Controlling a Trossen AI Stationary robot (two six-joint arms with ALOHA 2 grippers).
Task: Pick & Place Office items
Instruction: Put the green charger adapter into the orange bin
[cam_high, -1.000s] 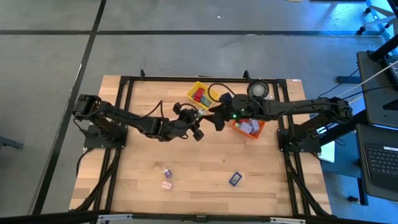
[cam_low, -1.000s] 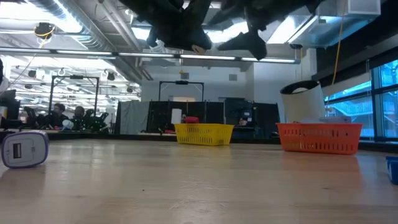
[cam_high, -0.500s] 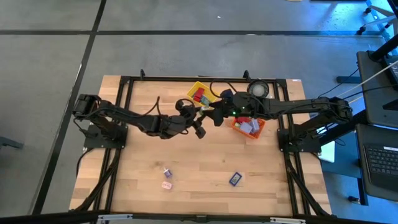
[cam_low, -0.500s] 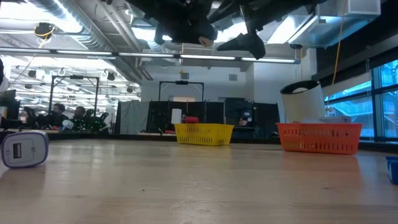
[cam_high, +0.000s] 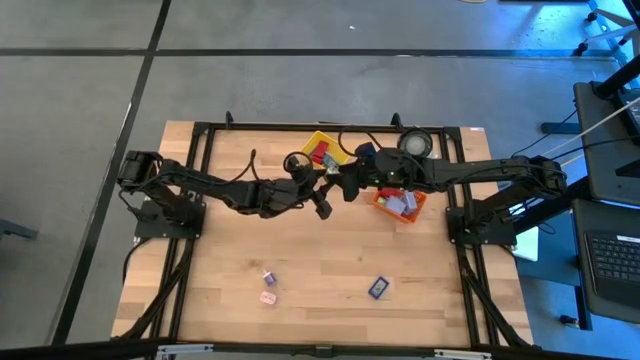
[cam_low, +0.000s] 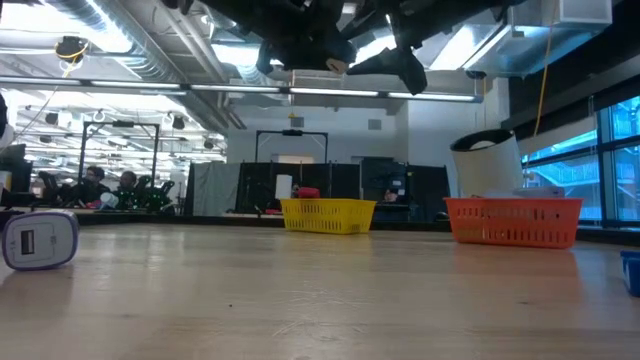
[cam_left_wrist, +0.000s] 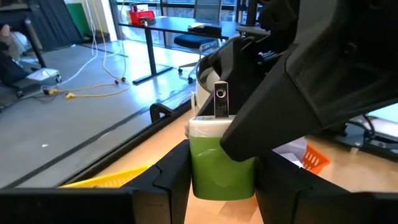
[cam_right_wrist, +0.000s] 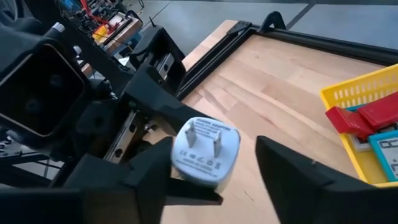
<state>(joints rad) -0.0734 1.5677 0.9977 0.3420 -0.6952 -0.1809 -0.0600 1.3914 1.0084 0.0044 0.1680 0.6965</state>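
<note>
Green-and-white, a blocky plug adapter (cam_left_wrist: 222, 163) is clamped in the part-open left gripper (cam_left_wrist: 221, 180), just in front of the yellow mesh bin (cam_high: 322, 150) and above the wooden worktop (cam_high: 320, 260). Its long axis is pointed at the right gripper (cam_right_wrist: 214, 165), whose spread fingers are set on either side of its white pronged end without visible contact. Both grippers' tips are masked by the arms from above.
</note>
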